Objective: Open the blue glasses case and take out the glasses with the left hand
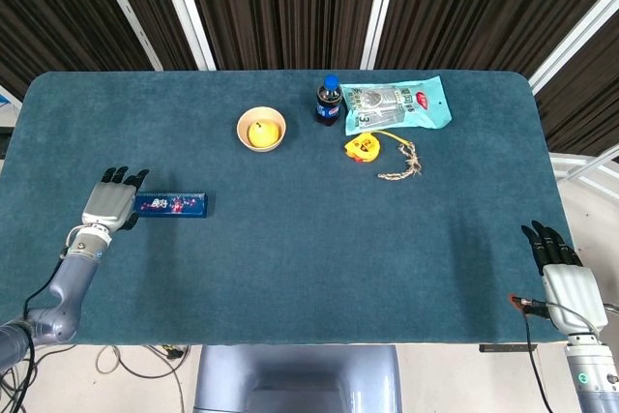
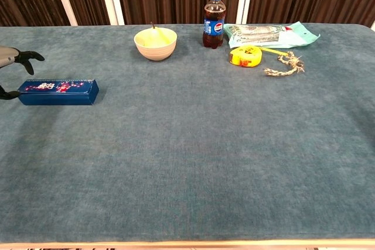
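Note:
The blue glasses case (image 1: 171, 205) (image 2: 57, 91) lies closed and flat at the table's left side, long axis left to right. My left hand (image 1: 111, 206) (image 2: 13, 62) sits at the case's left end, fingers spread, its thumb just by the end wall; whether it touches is unclear. It holds nothing. My right hand (image 1: 561, 270) rests at the table's front right corner, fingers straight and apart, far from the case. No glasses are visible.
At the back stand a cream bowl (image 1: 261, 129) with a yellow fruit, a cola bottle (image 1: 329, 101), a teal snack bag (image 1: 397, 105), a yellow tape measure (image 1: 363, 147) and a piece of rope (image 1: 401, 166). The table's left edge is close behind my left hand.

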Robot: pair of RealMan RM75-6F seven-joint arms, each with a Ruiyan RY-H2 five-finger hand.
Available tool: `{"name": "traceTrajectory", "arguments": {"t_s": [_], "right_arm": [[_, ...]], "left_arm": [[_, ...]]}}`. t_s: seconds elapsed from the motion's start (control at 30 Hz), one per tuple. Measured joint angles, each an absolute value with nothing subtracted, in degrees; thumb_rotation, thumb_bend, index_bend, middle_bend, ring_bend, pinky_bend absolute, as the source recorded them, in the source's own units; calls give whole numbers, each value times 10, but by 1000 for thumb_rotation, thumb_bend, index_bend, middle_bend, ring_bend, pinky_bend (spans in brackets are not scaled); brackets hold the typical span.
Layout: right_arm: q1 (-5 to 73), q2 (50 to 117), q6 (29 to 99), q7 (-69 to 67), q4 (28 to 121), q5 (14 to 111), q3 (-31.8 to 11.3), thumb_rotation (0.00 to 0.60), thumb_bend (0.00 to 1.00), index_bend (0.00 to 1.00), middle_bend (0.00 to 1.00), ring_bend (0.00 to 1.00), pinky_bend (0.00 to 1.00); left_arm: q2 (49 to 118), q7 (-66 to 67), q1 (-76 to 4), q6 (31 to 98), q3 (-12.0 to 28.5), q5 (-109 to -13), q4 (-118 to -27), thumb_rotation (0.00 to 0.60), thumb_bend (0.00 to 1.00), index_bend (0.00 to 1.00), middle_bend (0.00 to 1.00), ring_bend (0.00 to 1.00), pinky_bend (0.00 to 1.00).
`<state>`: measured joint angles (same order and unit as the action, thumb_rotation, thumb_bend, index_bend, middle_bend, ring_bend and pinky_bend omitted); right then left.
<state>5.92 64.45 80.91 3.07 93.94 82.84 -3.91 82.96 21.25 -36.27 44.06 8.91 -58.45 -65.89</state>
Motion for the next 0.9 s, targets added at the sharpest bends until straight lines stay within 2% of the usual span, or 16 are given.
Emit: {"name": "traceTrajectory", "arguments": {"t_s": [0.47, 0.9], "right_arm": [[59, 645, 810, 30, 939, 829, -39, 600, 179, 0, 0, 0, 200], [59, 645, 811, 30, 939, 829, -39, 600, 180, 0, 0, 0, 200]], "left_arm": [[842, 191, -368, 449, 78, -598, -652, 600, 433, 54, 266, 0, 85], [840, 179, -369, 452, 72, -602, -658, 600, 520, 106, 331, 10, 90]]}}
